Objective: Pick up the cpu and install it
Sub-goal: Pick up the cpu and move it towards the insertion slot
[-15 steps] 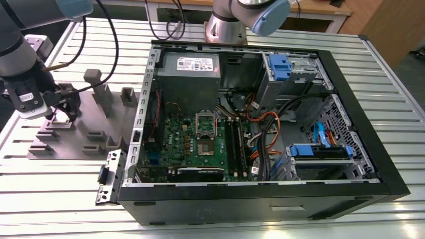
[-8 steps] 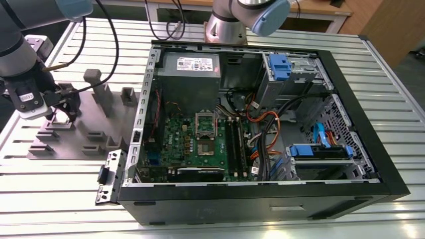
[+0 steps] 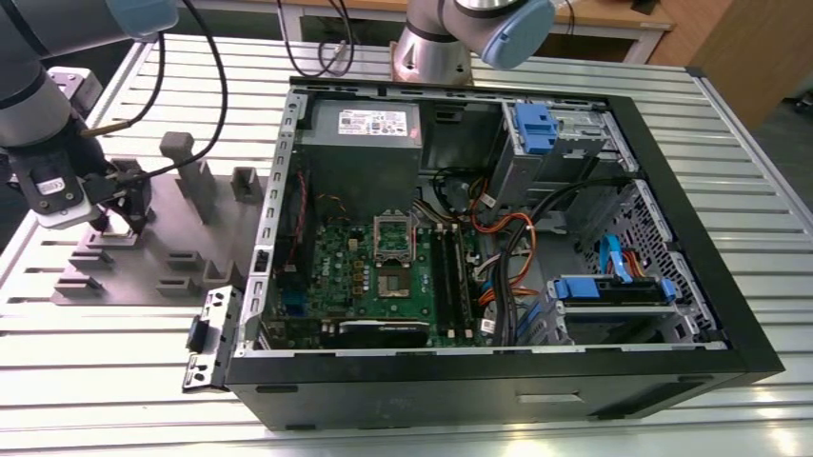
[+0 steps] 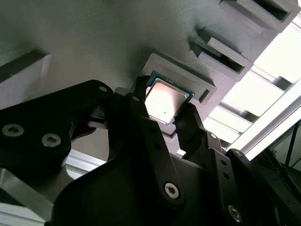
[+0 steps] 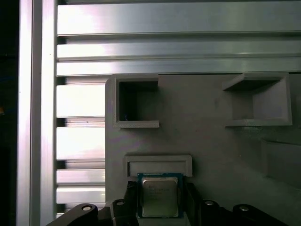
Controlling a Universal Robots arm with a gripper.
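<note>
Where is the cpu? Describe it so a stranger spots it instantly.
At the exterior view's left of the open computer case lies a grey fixture plate. At the end effector there sits the cpu: a small silvery square, unlike the empty grey pockets beside it.

Arm sits at the exterior view's left, wrist bent straight down. End effector hangs vert., low. 2 black fingers are close together w/ the cpu between them, 1 finger per side, beside opp. edges in both wrist views.
</note>
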